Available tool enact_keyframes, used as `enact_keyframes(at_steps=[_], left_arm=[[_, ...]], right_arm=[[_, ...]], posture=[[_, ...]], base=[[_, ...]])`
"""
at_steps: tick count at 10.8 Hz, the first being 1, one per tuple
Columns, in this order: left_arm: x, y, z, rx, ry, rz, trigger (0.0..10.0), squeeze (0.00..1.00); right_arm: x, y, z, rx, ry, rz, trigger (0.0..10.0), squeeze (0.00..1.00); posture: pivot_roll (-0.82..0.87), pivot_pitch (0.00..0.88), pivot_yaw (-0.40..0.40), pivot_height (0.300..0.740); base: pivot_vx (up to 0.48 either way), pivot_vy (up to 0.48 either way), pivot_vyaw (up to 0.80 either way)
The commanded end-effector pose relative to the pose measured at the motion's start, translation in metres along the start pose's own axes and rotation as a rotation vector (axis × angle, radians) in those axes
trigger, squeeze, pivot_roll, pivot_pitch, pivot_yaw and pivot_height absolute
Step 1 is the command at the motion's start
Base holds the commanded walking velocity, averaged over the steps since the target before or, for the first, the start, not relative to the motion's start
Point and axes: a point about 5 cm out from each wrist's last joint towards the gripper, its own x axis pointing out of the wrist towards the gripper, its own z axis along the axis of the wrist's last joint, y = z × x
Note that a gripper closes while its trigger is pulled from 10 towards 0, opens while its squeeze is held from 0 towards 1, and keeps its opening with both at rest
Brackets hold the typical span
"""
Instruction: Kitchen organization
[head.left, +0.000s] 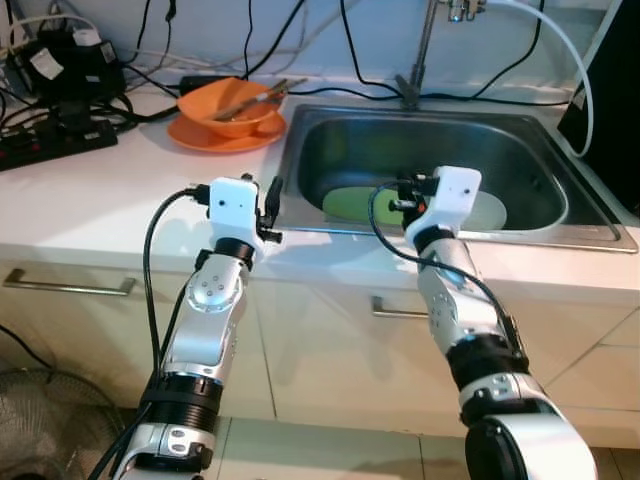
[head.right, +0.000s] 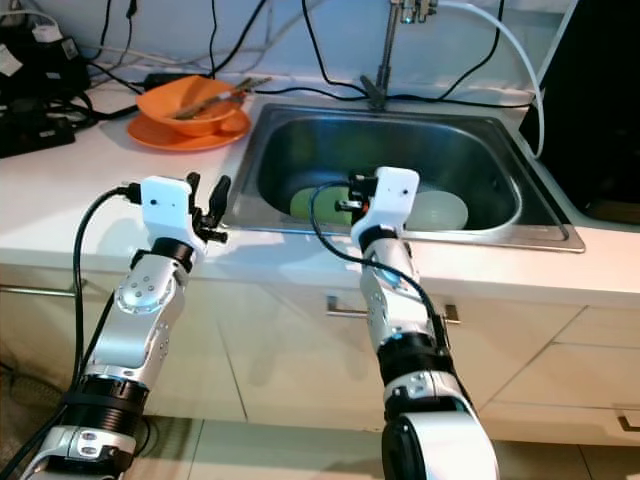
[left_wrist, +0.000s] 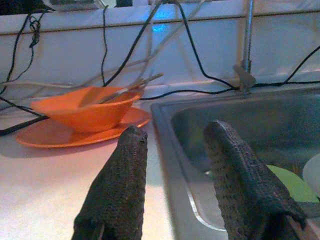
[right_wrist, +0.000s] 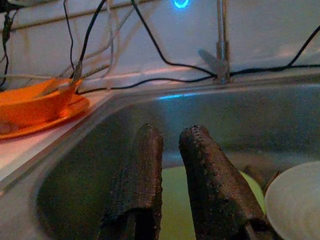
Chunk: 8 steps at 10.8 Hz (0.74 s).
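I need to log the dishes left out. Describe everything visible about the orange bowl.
The orange bowl is shallow, glossy and plastic-looking. It stands upright on a matching orange plate, on the white counter left of the sink, near the wall cables. Metal utensils lie inside it, their ends sticking out over its rim toward the sink.

Legible text, labels, brands, numbers, signs: none that I can read. A white tag on the black device (head.left: 62, 62) at the back of my counter (head.left: 90, 200) is too small and blurred to make out. A blue glowing ring mark (right_wrist: 181, 3) on the wall above the sink (right_wrist: 90, 165): a light, no characters readable.
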Motion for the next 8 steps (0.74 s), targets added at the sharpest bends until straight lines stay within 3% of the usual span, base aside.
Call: enact_keyframes(at_steps=[1,8], left_arm=[[0.0011,-0.0007,-0.0012,0.008,0.003,0.009,10.0,0.0],[0.0016,-0.003,-0.0018,0.017,0.002,0.001,10.0,0.0]], right_arm=[[-0.0011,0.0029,0.001,-0.008,-0.002,0.009,10.0,0.0],[-0.0019,0.0062,-0.0014,0.001,0.012,0.009,10.0,0.0]], posture=[[0.16,0.0,0.01,0.74],[0.17,0.0,0.016,0.74]], base=[[0.0,0.266,0.0],[0.0,0.349,0.0]])
